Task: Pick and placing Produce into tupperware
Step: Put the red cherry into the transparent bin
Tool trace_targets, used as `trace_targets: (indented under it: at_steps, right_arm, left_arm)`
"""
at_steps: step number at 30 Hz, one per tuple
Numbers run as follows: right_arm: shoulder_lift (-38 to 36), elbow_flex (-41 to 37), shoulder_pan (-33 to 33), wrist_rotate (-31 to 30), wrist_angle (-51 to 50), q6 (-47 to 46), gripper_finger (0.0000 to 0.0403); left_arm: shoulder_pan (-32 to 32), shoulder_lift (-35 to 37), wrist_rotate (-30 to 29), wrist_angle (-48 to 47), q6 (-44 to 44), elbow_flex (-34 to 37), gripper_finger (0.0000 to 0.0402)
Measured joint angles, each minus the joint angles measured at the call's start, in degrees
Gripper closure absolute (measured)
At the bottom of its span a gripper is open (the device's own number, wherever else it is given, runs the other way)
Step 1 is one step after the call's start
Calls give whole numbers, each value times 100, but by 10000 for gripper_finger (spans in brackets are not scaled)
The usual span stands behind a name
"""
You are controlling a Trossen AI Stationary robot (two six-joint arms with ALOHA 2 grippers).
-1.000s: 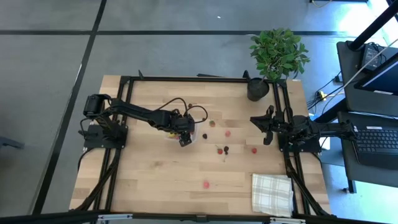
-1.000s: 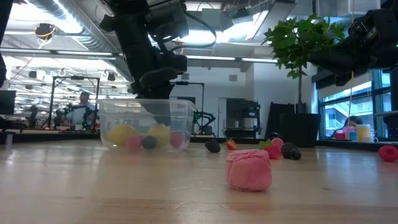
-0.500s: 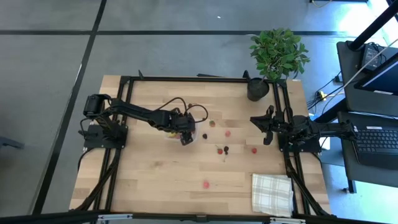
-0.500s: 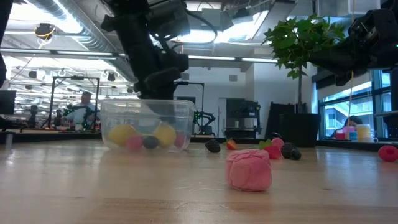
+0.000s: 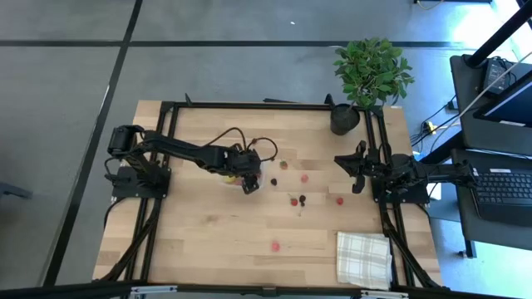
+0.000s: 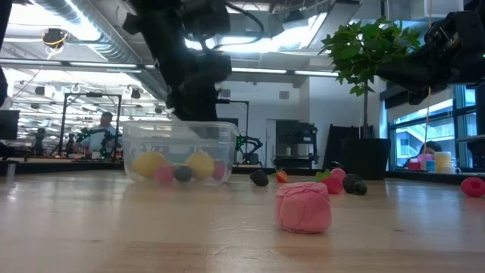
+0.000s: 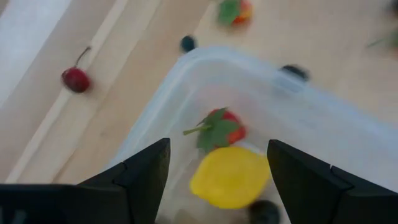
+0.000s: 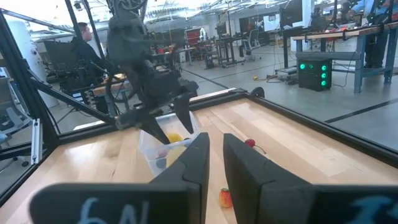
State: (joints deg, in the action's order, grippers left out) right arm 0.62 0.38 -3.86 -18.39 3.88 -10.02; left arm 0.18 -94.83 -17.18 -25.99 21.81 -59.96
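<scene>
Tub sits left of the worktop's centre, nearer the back edge than the front. Inside: two yellow lemons, a pink piece, a dark berry, and in the left wrist view a strawberry lying beside a lemon

Left gripper hangs right over the tub, fingers apart and empty. A second ago it sat a touch lower at the tub's rim and the tub stood slightly further left in the low view; now the arm has lifted a little. Reads as a piece just dropped, gripper backing out

Still loose on the worktop: cherry just outside the tub wall, a cluster of red and dark berries right of centre, one pink piece towards the front edge. Task well short of done; next fetch likely the nearest berry

Right gripper parked at the right edge, fingers together, holding nothing
</scene>
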Motion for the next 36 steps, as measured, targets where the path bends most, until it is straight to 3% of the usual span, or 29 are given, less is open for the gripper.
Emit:
trace_targets:
  at_steps: [5, 10, 20, 25, 30, 36]
  right_arm:
    - [0, 2, 0, 0, 0, 0, 352]
    - [0, 2, -1, 0, 4, 0, 352]
    - [0, 2, -2, 0, 3, -2, 352]
    - [0, 2, -1, 0, 3, 0, 352]
    - [0, 2, -1, 0, 3, 5, 352]
    - [0, 2, 0, 0, 2, 162, 352]
  left_arm:
    - [-16, 392, 150, 40, -50, 0, 140]
    - [76, 712, -29, 241, -847, 0, 140]
    - [302, 787, -182, 1014, -3731, 0, 140]
    - [703, 789, -415, 1378, -3131, -13, 140]
    - [1384, 789, 497, 1302, -2522, -189, 140]
    - [2103, 789, 1272, 1308, -2534, -297, 140]
